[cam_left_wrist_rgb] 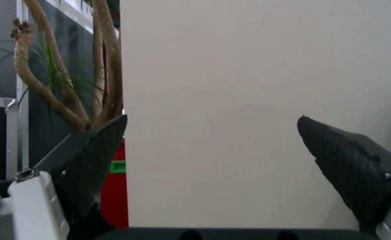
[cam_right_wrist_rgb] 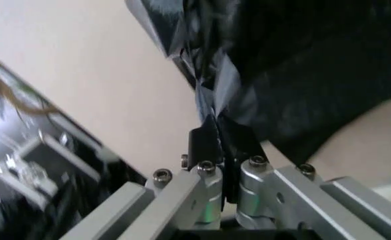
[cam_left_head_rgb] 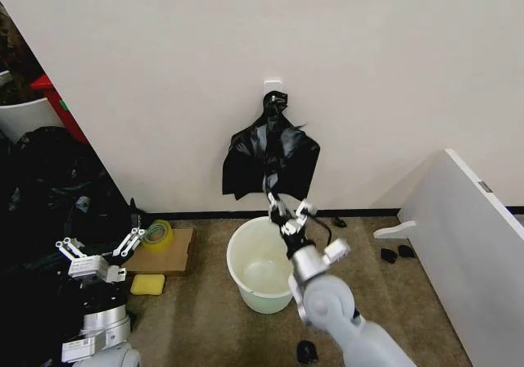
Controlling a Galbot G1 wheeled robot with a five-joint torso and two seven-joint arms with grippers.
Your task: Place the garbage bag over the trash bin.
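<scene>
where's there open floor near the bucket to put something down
Bare carpet lies right of the trash bin, up to the white panel, with small dark bits near the wall. Left is crowded: cardboard, tape roll, yellow sponge, black heaps. The right gripper pinches the garbage bag above the bin.

I am seeing the bag [cam_left_head_rgb: 274,188] hanging as a wide, glossy black sheet below its knotted top on the wall, crinkled and drawn narrow where it is being pinched. In the right wrist view the bag [cam_right_wrist_rgb: 215,102] is showing shiny folds that are gathering to a tight twist, then widening upward into dark, floppy plastic. The bin [cam_left_head_rgb: 246,281] is standing upright on the brown floor directly below, close to the wall. It is a round cream-white bucket with a faint green tint, tapered sides and a rolled rim, its mouth lying open and uncovered, its inside looking bare.
</scene>
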